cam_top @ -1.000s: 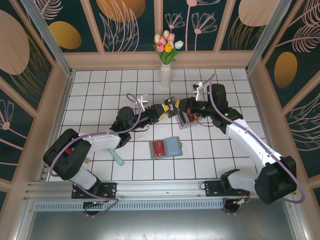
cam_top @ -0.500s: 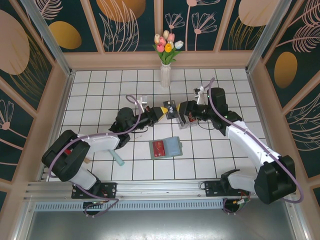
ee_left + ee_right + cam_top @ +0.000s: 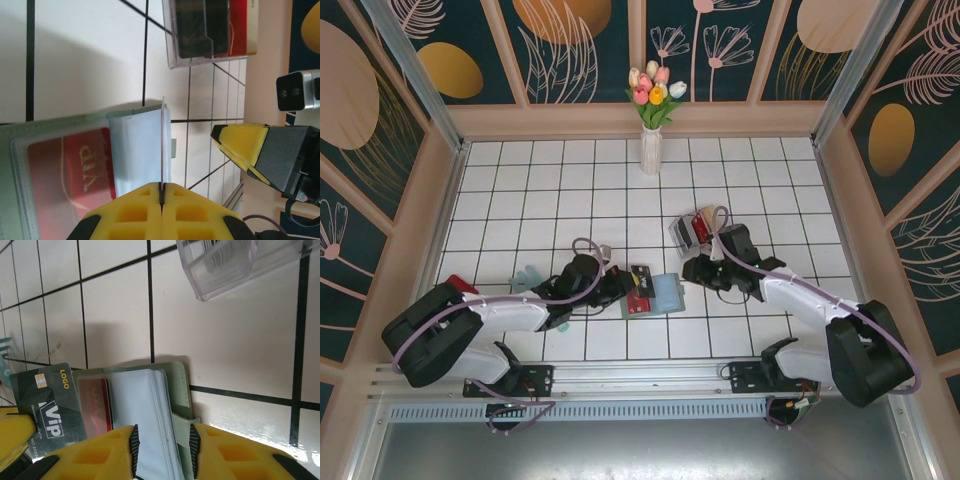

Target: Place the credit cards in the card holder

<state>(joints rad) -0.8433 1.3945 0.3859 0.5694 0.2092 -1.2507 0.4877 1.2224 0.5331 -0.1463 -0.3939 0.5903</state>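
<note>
Top view: both arms have come down from the clear plastic box to the open grey-green bifold card holder, which lies mid-tabletop, near the arm bases. The left tool has carried a dark grey credit card to the holder's left half, where a red credit card already sits. So the job has gone from pick-up to insertion. More cards remain in the box. The left arm lies low and stretched out to the right. The right arm is folded at the elbow, and the right tool points left at the holder's right edge.

Left wrist: the left tool has its yellow fingers fully closed on the dark card, seen edge-on as a thin line. The card stands upright over the card holder at its pale blue-grey sleeve, beside the red VIP card. I cannot tell if the edge has entered a slot. One finger of the right tool is just beside the holder, and the box is beyond.

Right wrist: the right tool has its jaws partly apart, straddling the card holder. The pads do not clamp the sleeve stack and cover between them. The dark card, printed VIP and LOGO, hangs tilted at the holder's far side, overlapping the red card. It is not seated yet.
</note>
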